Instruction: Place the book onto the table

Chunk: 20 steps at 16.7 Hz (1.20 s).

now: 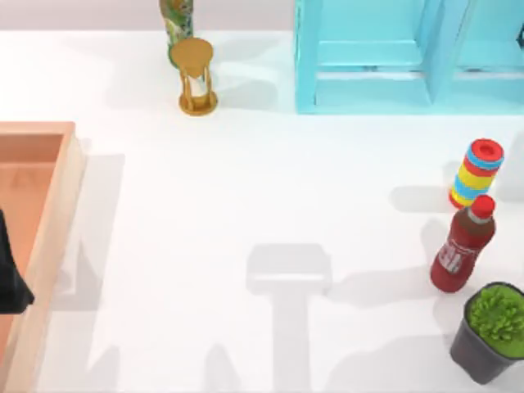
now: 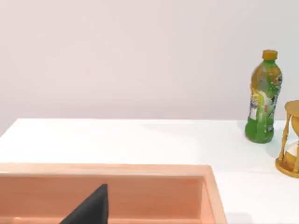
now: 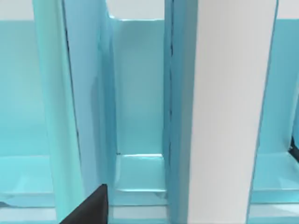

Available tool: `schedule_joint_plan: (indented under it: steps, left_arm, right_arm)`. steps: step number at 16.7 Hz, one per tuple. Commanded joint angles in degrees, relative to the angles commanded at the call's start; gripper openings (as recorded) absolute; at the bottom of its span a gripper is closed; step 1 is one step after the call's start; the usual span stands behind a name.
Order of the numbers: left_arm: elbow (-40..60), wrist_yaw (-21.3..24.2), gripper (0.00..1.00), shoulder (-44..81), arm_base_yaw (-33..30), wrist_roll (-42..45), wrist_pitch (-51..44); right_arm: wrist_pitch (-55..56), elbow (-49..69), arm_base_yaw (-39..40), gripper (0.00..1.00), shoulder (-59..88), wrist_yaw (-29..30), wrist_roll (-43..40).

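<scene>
Teal-blue book (image 3: pixel 229 116) upright in shelf (image 3: pixel 140 93), page edges toward right gripper (image 3: pixel 91 205); left gripper (image 1: pixel 10 278) parked over tray (image 1: pixel 49 213); both grip states cannot be told.

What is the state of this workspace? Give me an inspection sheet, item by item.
Surface: white table; the book is not on it.
Job's things: book upright in the light-blue shelf, white page edges towards the right wrist camera.
Clutter: wooden tray, hourglass, green bottle, ring stack, red bottle, potted plant.
Grippers: left claw over the tray; right claw close to the shelf, by the book.
Cables: nothing seen.
Surroundings: plain pale wall.
</scene>
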Motion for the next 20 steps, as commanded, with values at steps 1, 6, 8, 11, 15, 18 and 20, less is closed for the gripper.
schedule_joint_plan:
  steps: [1, 6, 8, 11, 15, 18, 20]
  left_arm:
    - [0.0, 0.0, 1.00, 0.0, 0.0, 0.0, 0.0]
    - [0.0, 0.0, 1.00, 0.0, 0.0, 0.0, 0.0]
    - [0.0, 0.0, 1.00, 0.0, 0.0, 0.0, 0.0]
    - [0.0, 0.0, 1.00, 0.0, 0.0, 0.0, 0.0]
    - [0.0, 0.0, 1.00, 0.0, 0.0, 0.0, 0.0]
    - [0.0, 0.0, 1.00, 0.0, 0.0, 0.0, 0.0]
    - [0.0, 0.0, 1.00, 0.0, 0.0, 0.0, 0.0]
  right_arm:
    - [-0.1, 0.1, 0.1, 1.00, 0.0, 0.1, 0.0]
    - [-8.8, 9.9, 3.4, 1.00, 2.0, 3.6, 0.0]
    - [-13.9, 17.1, 3.8, 1.00, 3.8, 4.2, 0.0]
    - [-17.5, 24.8, 4.0, 1.00, 7.9, 4.4, -0.1]
    - [-15.8, 27.0, 3.9, 1.00, 11.7, 4.3, -0.1]
    - [-15.8, 27.0, 3.9, 1.00, 11.7, 4.3, -0.1]
    - [-15.8, 27.0, 3.9, 0.92, 11.7, 4.3, -0.1]
